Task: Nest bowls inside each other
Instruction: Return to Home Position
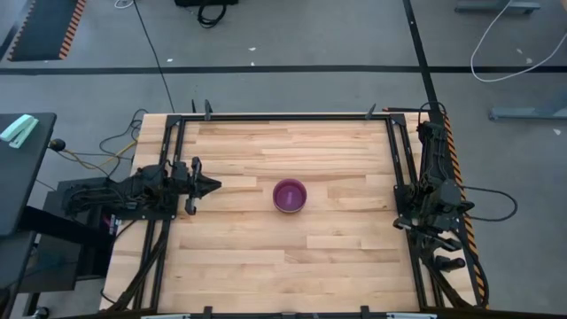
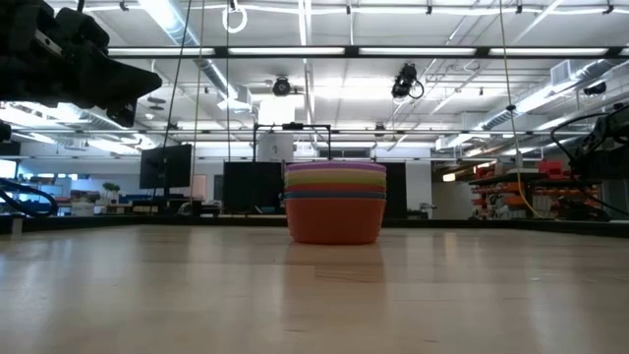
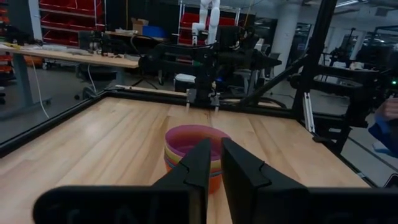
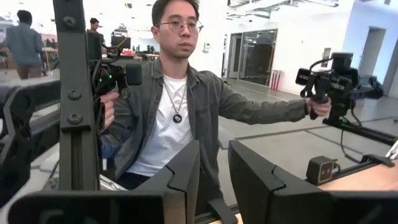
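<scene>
The bowls (image 1: 290, 195) stand nested in one stack at the middle of the table. In the low view the stack (image 2: 335, 202) rests on the base of its orange bottom bowl, with blue, green and yellow rims above and a purple rim on top. My left gripper (image 1: 215, 184) hovers over the table's left part, level, pointing at the stack (image 3: 193, 149); its fingers (image 3: 216, 149) are open by a narrow gap and hold nothing. My right gripper (image 1: 446, 260) waits at the table's right edge, slightly open (image 4: 213, 162) and empty.
A black metal frame (image 1: 283, 116) runs around the wooden table top. Bare wood lies on all sides of the stack. A person (image 4: 177, 93) holding two control handles stands beyond the table in the right wrist view.
</scene>
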Robot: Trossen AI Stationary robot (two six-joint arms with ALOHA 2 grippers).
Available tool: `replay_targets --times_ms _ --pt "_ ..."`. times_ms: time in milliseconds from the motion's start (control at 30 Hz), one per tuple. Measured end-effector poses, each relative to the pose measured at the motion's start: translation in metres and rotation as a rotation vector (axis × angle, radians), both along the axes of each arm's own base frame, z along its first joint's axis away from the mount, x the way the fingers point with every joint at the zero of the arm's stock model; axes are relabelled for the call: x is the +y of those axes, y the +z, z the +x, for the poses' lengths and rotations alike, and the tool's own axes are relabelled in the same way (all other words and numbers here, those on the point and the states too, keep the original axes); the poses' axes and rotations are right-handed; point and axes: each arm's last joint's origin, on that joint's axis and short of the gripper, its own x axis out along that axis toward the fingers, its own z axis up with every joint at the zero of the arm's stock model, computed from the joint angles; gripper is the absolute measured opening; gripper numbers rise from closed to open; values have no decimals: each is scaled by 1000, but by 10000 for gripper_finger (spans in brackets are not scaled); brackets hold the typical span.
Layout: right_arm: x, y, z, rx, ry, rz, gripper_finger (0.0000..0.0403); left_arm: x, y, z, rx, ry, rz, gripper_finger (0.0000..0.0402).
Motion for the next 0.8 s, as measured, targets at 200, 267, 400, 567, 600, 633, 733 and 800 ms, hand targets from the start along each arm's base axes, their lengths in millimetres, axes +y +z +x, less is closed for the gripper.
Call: replay_targets --times_ms 200,267,400,567,600,633,733,800 --pt "0 0 0 98 4 44 94 0 2 0 -26 -7 -2 44" --pt "0 0 0 107 4 48 94 0 3 0 -32 -7 -1 41" --pt "0 0 0 106 4 48 94 0 3 0 -37 -6 -1 35" --pt "0 0 0 105 4 48 94 0 4 0 -43 -6 0 38" --pt "0 0 0 105 4 48 94 0 4 0 -44 -6 0 39" --pt "0 0 0 105 4 48 94 0 4 0 -44 -6 0 40" --pt "0 0 0 102 4 46 94 0 4 0 -46 -5 0 43" --pt "0 0 0 93 3 42 94 0 4 0 -47 -4 0 42"
